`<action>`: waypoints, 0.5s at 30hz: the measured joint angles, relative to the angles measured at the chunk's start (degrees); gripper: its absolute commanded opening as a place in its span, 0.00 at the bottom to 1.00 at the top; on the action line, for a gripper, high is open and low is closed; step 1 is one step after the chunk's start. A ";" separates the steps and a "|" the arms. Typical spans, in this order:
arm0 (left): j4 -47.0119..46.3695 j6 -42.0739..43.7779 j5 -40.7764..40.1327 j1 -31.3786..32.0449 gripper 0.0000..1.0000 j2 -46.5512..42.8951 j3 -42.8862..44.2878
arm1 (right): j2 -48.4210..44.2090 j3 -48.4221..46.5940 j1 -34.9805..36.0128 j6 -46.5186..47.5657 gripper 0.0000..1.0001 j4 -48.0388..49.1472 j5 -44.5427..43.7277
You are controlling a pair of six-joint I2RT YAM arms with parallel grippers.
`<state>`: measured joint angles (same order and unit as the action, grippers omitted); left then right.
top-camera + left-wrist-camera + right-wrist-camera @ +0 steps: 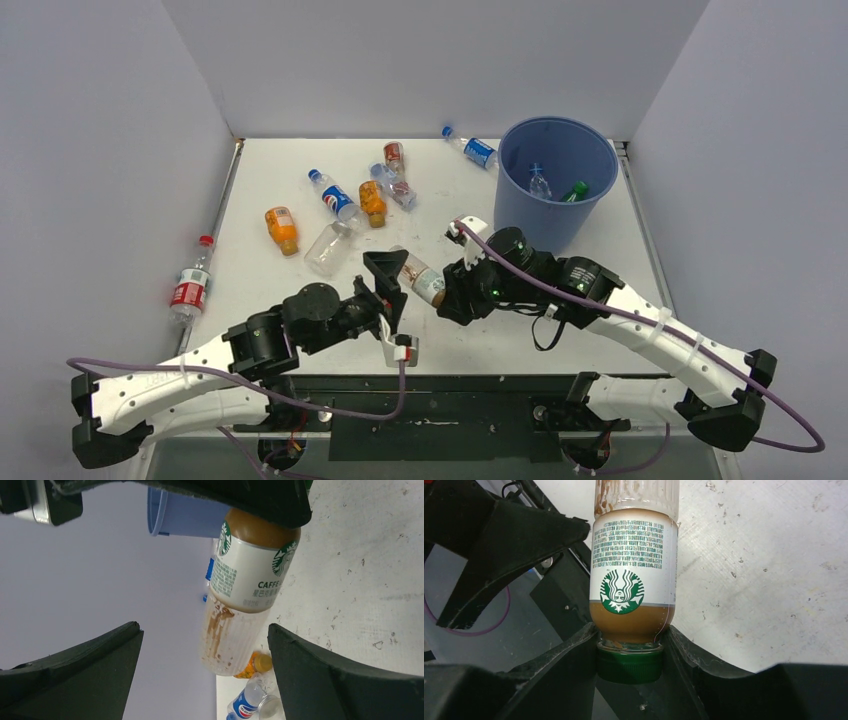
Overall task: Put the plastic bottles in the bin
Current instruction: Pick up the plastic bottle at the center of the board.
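Here we have the right gripper (629, 656) pinching the coffee bottle (422, 281) at its cap end, body pointing toward the left gripper (393, 303), which is spread wide and apparently not touching it. The bin (522, 205) stands just behind the right arm.

1. Coffee bottle (632, 575): white label, green logo, brown contents, green cap.
2. Bin (560, 145), upper right: plain blue.
3. Left-edge bottle (189, 288): clear, red label, red cap.
4. Table (270, 170): white, speckled grey.
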<state>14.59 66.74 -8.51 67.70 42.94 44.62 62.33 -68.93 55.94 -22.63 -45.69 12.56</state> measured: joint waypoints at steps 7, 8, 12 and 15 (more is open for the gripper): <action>-1.05 3.54 -0.26 0.13 0.97 4.48 0.02 | 1.60 -0.42 0.00 0.63 0.05 -0.04 3.26; -1.05 4.11 -0.28 0.13 0.97 5.05 0.02 | 1.68 -0.63 0.00 0.76 0.05 -0.04 3.61; -1.05 5.90 -0.57 0.13 1.00 5.95 0.00 | 2.14 -1.64 0.00 1.25 0.05 -0.11 5.01; -1.03 7.08 -0.90 0.13 0.94 5.92 0.02 | 2.19 -2.10 0.00 1.60 0.05 -0.24 5.99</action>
<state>13.56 73.82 -9.41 67.83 48.86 44.64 64.51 -71.02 55.94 -21.04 -45.93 18.55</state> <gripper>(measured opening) 0.996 0.427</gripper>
